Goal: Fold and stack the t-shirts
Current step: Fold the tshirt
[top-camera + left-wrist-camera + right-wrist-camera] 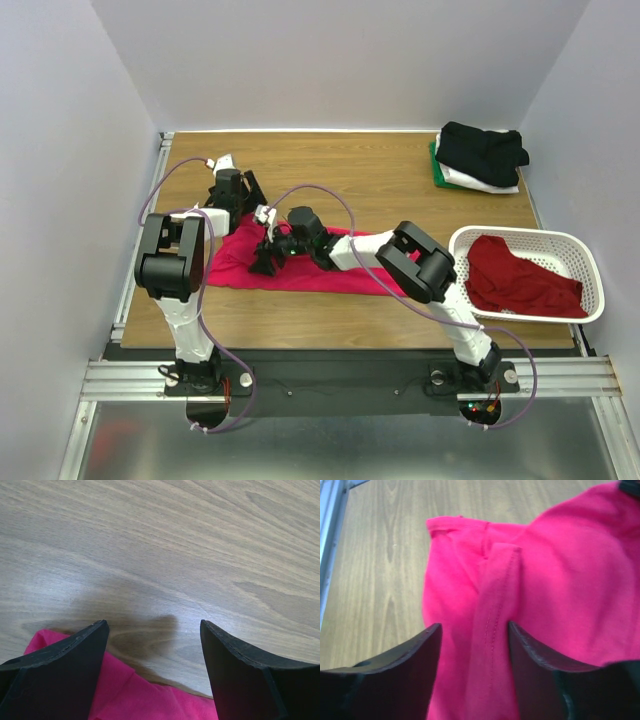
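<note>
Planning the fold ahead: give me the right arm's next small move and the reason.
Probably close the right gripper: its jaws stand open astride a raised hemmed fold of the pink t-shirt, so pinching it should secure the cloth.

Five t-shirts (300,272), one basket (585,262)!
One pink-red shirt (560,580), one dark red shirt (520,280), one black shirt (483,150), one white shirt (490,184), one green shirt (437,165).
</note>
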